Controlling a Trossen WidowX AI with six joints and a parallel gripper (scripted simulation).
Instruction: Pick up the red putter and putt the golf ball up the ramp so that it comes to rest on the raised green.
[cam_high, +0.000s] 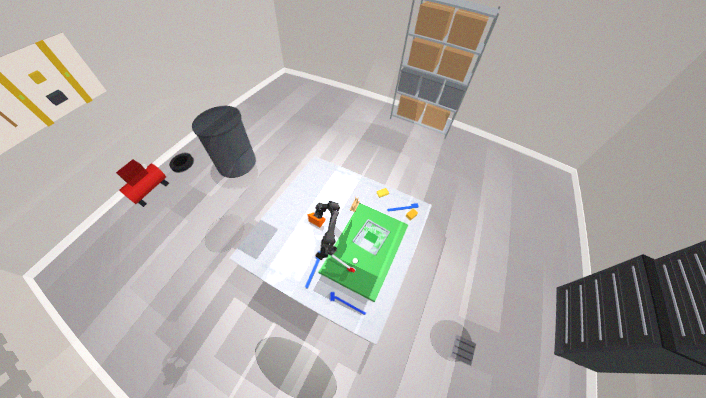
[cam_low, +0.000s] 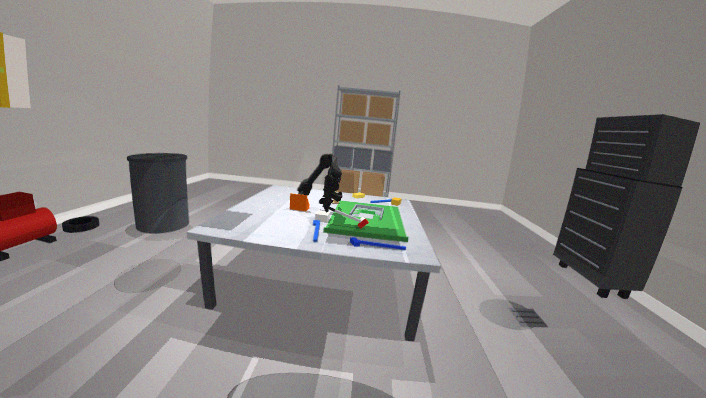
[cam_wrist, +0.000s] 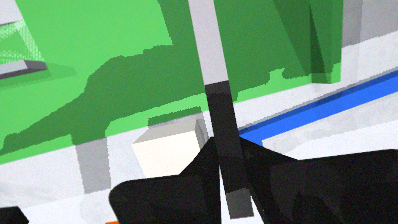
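Gripper (cam_wrist: 227, 165) clenched on putter (cam_high: 342, 264) grip, shaft angled over the green course (cam_high: 387, 250). Red head sits just beside the ball (cam_high: 355, 260), on the course's near flat end. Putting step; next, a controlled stroke toward the ramp.

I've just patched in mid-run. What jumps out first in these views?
The bright green putting course in the middle of the white table grabs the eye first. At its near-left edge the gripper is shut on the putter, gripping its dark handle; the red head sits on the green, close to the white golf ball. The dark bin stands left of the table.
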